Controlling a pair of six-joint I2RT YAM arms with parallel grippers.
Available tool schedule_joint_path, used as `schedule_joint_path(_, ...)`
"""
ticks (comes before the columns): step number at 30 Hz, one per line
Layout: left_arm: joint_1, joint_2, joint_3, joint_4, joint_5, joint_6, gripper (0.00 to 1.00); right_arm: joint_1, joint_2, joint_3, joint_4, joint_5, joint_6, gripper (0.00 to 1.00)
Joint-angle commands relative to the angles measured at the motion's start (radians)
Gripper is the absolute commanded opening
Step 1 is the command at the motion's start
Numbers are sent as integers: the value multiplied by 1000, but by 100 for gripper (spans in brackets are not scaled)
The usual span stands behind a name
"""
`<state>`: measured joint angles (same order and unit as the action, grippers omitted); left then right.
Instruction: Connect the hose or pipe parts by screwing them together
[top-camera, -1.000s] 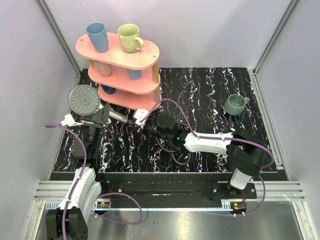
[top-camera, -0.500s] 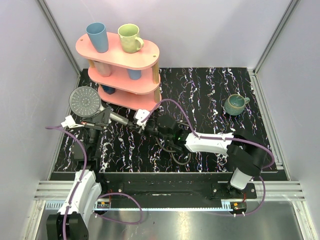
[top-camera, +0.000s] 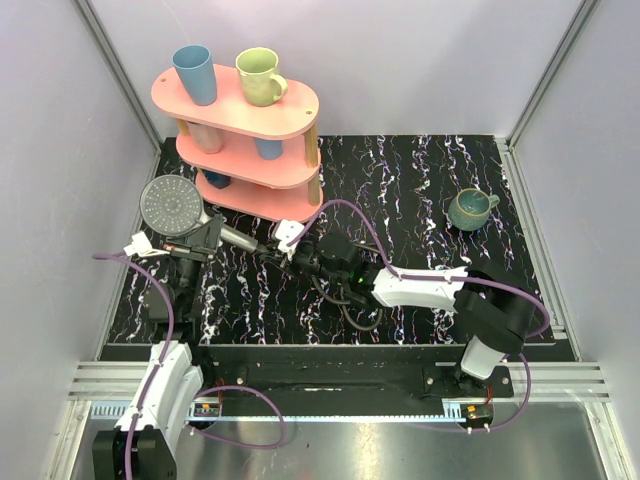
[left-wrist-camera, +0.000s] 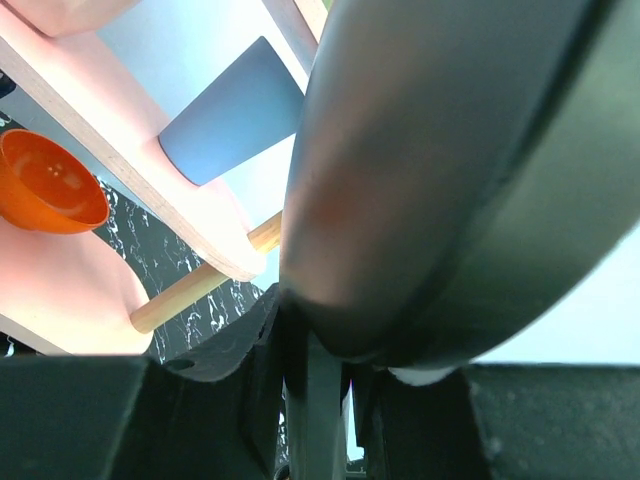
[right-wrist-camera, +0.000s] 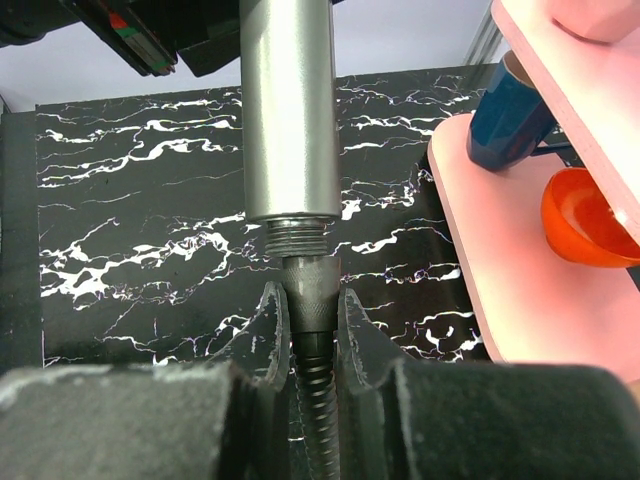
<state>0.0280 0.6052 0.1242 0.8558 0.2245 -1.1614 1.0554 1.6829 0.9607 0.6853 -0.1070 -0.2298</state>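
- The left claw (top-camera: 200, 238) is closed tight on the straight handle of the dark grey shower head with a round dotted face (top-camera: 171, 203). It holds the head off the black, white-veined desk (top-camera: 420, 170) at centre left of the overhead view, handle pointing toward frame centre.
- The right claw (right-wrist-camera: 310, 305) is pinched narrow on the ribbed end nut of the long thin black coiled hose (right-wrist-camera: 314, 400). In its wrist view the nut sits right at the handle's threaded tip at frame centre, with the thread showing bare above it.
- I judge that the joint is barely started, so cross-threading is the main risk. If the nut meets the thread at a slight tilt, turning would jam it.
- The nut may slip between the smooth fingers, or the handle may twist in the left claw, so a turn would tighten nothing.
- The rest of the hose lies in loops under the right arm at lower centre. Turning may wind it up until it springs back or snags the arm.
- The pink three-tier wooden shelf (top-camera: 290, 105) stands just beside the shower head at upper left, carrying a blue cup (top-camera: 195, 73), a yellow-green mug (top-camera: 260, 76) and an orange bowl (right-wrist-camera: 585, 215). A sideways swing could knock it.
- A purple cable (top-camera: 345, 207) arcs over the right wrist.
- A teal mug (top-camera: 470, 208) sits well apart at right.
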Motion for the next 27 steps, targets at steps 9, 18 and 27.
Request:
schedule_joint_path(9, -23, 10, -11, 14, 94, 5, 0, 9, -86, 4, 235, -39, 41, 0)
schedule_joint_path(18, -22, -24, -23, -12, 85, 16, 0, 12, -92, 1, 258, -76, 69, 0)
schedule_joint_path(27, -23, -21, -32, -6, 85, 0, 0, 17, -114, -23, 270, -34, 61, 0)
